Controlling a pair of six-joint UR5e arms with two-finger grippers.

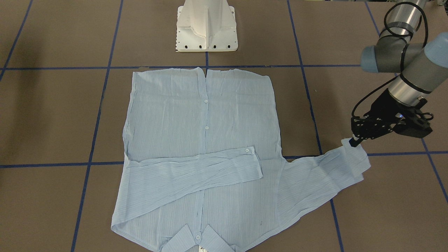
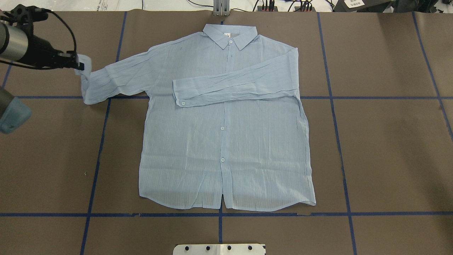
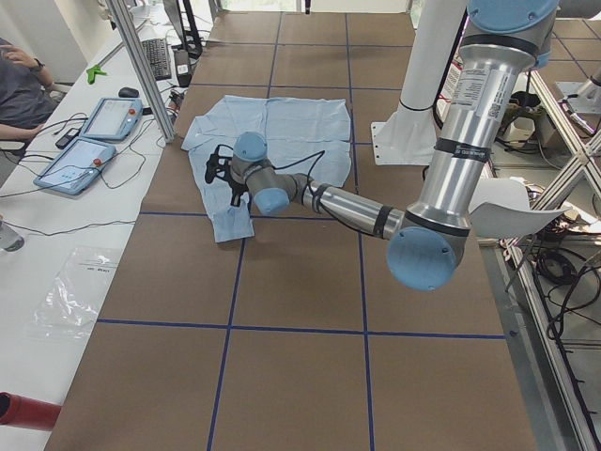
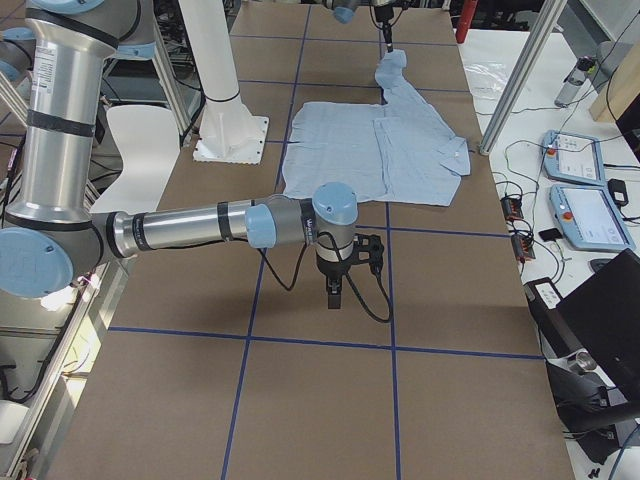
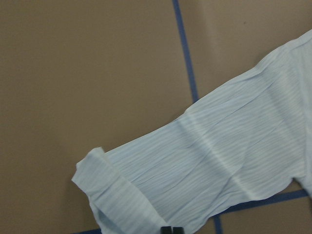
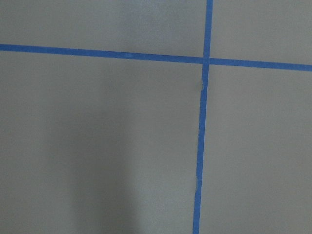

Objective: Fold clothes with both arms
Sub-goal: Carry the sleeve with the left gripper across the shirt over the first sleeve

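Observation:
The light blue striped shirt (image 2: 226,148) lies flat, front up and buttoned, with its collar (image 2: 230,35) at the table's far edge. One sleeve (image 2: 233,86) is folded across the chest. The other sleeve (image 2: 116,78) stretches out to the robot's left, and my left gripper (image 2: 80,66) is shut on its cuff, which hangs slightly raised (image 1: 357,155). In the left wrist view the sleeve (image 5: 219,165) drapes below the fingertips (image 5: 171,229). My right gripper (image 4: 333,298) hovers over bare table, away from the shirt; I cannot tell whether it is open or shut.
The white pedestal base (image 1: 206,28) stands at the robot's side of the table. Blue tape lines (image 2: 219,214) grid the brown surface. A side desk with tablets (image 3: 84,160) and a seated person's arm (image 3: 19,85) lies beyond the collar edge.

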